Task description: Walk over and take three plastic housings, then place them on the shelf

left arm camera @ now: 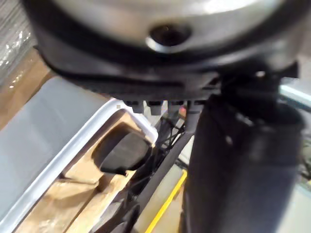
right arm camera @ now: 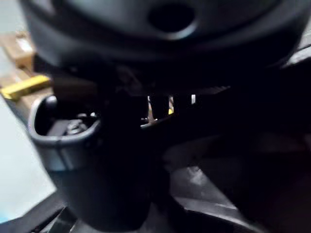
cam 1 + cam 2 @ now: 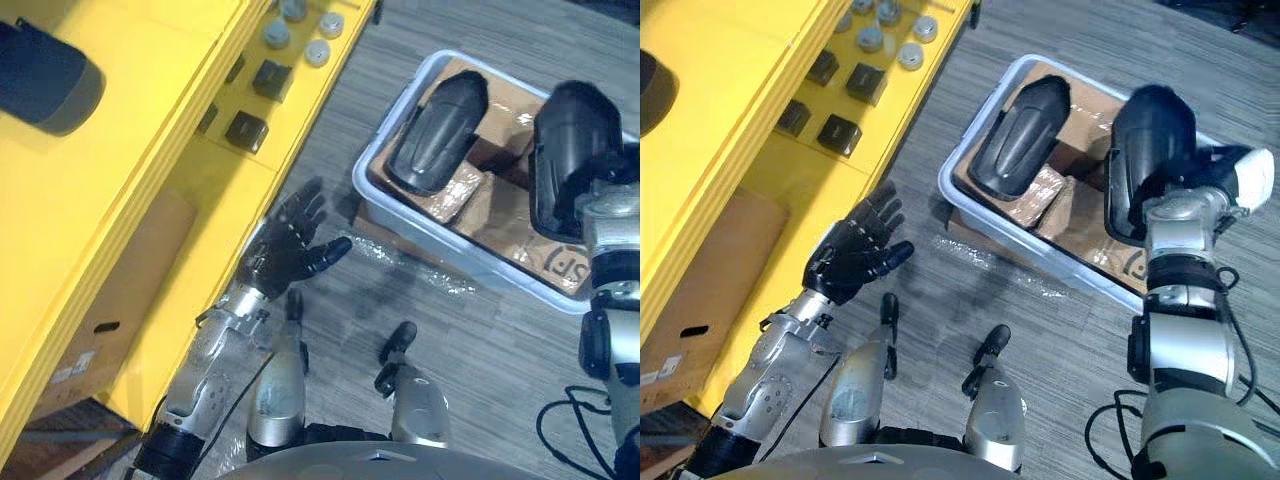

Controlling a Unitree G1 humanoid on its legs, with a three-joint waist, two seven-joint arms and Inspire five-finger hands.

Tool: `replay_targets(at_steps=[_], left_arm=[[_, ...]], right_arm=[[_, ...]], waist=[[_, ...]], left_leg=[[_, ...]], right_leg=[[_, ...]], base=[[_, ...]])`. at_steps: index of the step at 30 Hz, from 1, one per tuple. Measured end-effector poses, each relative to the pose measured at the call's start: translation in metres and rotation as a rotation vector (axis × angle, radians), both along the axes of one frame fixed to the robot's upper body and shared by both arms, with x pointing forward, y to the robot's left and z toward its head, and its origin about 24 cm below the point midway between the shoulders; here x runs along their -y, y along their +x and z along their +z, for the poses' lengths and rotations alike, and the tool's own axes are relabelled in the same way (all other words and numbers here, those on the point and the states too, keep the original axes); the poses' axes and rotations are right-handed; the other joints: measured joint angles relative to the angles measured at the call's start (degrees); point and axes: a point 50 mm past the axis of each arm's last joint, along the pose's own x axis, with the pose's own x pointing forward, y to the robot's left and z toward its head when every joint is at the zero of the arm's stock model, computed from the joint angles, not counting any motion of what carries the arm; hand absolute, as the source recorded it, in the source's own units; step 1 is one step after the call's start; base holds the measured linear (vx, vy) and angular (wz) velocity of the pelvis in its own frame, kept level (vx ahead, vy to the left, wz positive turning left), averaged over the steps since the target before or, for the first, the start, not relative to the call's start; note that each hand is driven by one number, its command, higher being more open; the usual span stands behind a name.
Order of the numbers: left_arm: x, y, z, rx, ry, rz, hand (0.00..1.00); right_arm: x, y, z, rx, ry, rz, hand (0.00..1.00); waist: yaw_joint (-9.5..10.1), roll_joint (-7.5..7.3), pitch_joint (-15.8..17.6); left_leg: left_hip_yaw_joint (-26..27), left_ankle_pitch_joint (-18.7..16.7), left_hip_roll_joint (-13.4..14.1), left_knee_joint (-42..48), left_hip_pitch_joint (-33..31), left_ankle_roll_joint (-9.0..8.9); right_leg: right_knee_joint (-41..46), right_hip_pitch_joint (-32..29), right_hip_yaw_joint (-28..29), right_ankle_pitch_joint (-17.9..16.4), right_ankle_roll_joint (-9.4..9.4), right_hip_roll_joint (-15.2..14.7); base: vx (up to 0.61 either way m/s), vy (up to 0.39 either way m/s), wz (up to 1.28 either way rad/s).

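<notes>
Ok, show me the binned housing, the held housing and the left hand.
binned housing [image 3: 438, 132]: left eye view, shell's middle.
held housing [image 3: 1145, 150]: right eye view, upper shell.
left hand [image 3: 281, 251]: left eye view, palm.

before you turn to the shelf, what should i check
1. Housing held in right robot hand: ok.
2. Housing lifted clear of the bin: cannot tell.
3. Left robot hand open and free: ok.
4. Bare room on the yellow shelf: ok.
5. Second housing lying in the bin for later: ok.
</notes>
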Motion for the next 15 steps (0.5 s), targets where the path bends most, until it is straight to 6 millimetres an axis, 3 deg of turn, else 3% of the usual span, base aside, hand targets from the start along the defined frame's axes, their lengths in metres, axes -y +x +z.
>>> replay_targets(at_steps=[4,7,15], left_arm=[[0.01,0.007,-0.012,-0.122,0.037,-0.071,1.0],[0.017,0.023,-0.017,-0.198,0.033,-0.103,1.0],[0.049,0.045,-0.047,-0.471,-0.114,-0.085,1.0]], right_arm=[[-0.024,0.001,-0.017,-0.038,-0.158,0.092,0.0],[-0.045,0.002,-0.022,-0.033,-0.287,0.193,0.0],[-0.108,-0.001,-0.044,0.055,-0.445,0.477,0.0]], waist=[[-0.78,-1.94,-5.0],[-2.43,-3.38,-7.7],[-5.42,-5.25,-13.9]], left_leg=[[2.4,1.1,0.3,-4.3,4.2,-0.72],[3.9,0.6,0.3,-4.3,6.1,-1.05],[8.6,-1.1,1.9,-4.5,10.2,-2.23]], right_leg=[[-0.9,1.2,1.7,0.2,0.26,0.6],[-1.8,2.6,2.9,0.3,0.33,0.8],[-4.0,4.4,6.4,0.4,0.41,2.6]], base=[[0.1,-0.024,-0.27],[0.09,-0.02,-0.19],[0.02,-0.025,-0.28]])
